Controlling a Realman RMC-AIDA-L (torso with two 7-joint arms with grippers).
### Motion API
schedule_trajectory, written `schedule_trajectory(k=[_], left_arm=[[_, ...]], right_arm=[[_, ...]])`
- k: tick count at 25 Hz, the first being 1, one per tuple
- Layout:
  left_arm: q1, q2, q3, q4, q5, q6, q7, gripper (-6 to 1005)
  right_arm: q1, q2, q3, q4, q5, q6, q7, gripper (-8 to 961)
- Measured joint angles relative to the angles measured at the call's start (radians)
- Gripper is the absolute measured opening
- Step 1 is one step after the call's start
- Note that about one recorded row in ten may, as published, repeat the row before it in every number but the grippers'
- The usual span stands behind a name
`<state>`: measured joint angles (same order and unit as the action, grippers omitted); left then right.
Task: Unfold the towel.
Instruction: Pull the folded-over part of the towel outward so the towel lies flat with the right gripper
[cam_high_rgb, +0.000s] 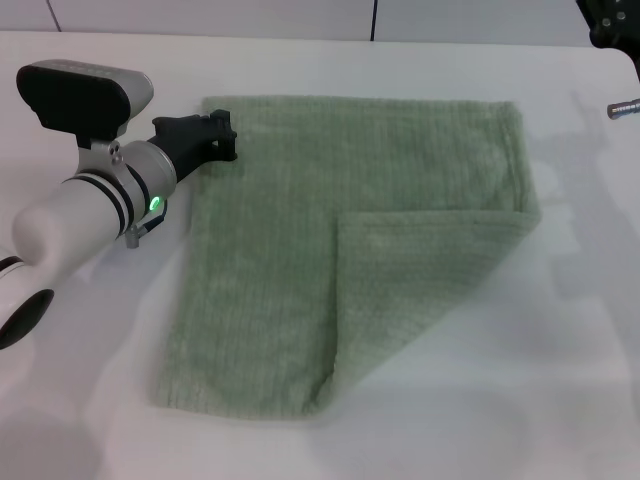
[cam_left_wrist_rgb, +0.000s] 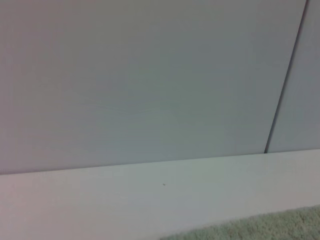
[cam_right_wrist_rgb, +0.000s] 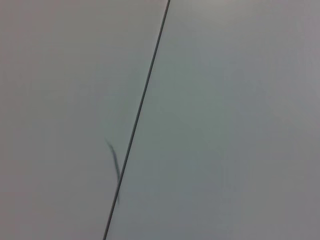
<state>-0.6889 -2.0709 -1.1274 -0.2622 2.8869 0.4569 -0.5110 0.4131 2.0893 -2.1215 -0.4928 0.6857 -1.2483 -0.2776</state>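
The pale sage-green towel (cam_high_rgb: 270, 230) lies flat on the white table. Its near right corner is folded over onto the middle as a triangular flap (cam_high_rgb: 420, 280). My left gripper (cam_high_rgb: 218, 137) is low at the towel's far left corner, on its edge. A strip of the towel's edge shows in the left wrist view (cam_left_wrist_rgb: 260, 227). My right gripper (cam_high_rgb: 610, 25) is raised at the far right, mostly out of frame and away from the towel. The right wrist view shows only wall panels.
The white table (cam_high_rgb: 560, 380) extends around the towel on all sides. A grey panelled wall (cam_left_wrist_rgb: 150, 75) stands behind the table's far edge. A small metal part (cam_high_rgb: 625, 107) juts in at the right edge.
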Motion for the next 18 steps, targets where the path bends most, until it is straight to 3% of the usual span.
schedule_trajectory(k=[9,18], left_arm=[[-0.002,-0.002,0.097,-0.010,0.000,-0.012,-0.001,15],[-0.006,-0.003,0.104,-0.008,-0.002,-0.021,-0.001,19]], right_arm=[[0.004,0.000,-0.004,0.001,0.000,0.002,0.001,810],[0.005,0.000,-0.009,-0.005,0.000,0.002,0.002,808]])
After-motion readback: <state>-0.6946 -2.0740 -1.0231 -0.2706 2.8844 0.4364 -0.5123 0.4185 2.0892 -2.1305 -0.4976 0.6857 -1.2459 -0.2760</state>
